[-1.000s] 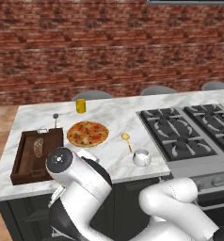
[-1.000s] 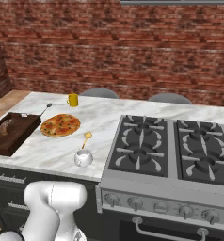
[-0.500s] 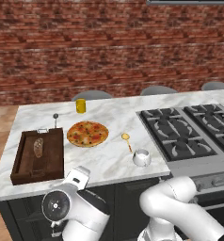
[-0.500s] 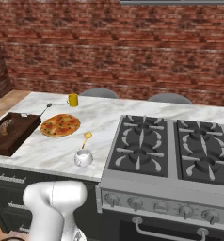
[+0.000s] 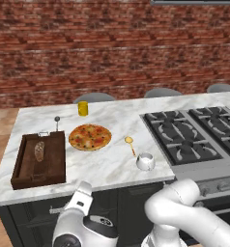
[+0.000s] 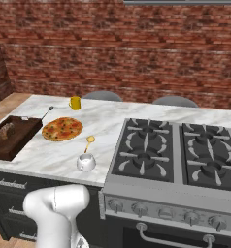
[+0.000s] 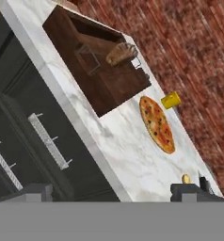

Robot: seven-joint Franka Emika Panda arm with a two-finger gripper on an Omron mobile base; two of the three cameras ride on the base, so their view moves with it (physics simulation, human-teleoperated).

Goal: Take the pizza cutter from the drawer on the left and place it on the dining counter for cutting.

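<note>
You face a red-brown brick wall with pale mortar lines (image 5: 112, 53), running the full width behind the kitchen island. At the far left you see a strip of warm tan wooden floor (image 5: 0, 126). Along the island's far edge you have three rounded grey chair backs (image 5: 93, 97), tucked close under the brick wall. To your right sits a black gas cooktop with dark cast grates (image 6: 178, 152), set above a silver stainless oven front with a row of round knobs (image 6: 166, 212). Beneath the slab you find dark charcoal cabinet fronts (image 6: 10, 203). Light falls evenly, casting soft shadows only.
</note>
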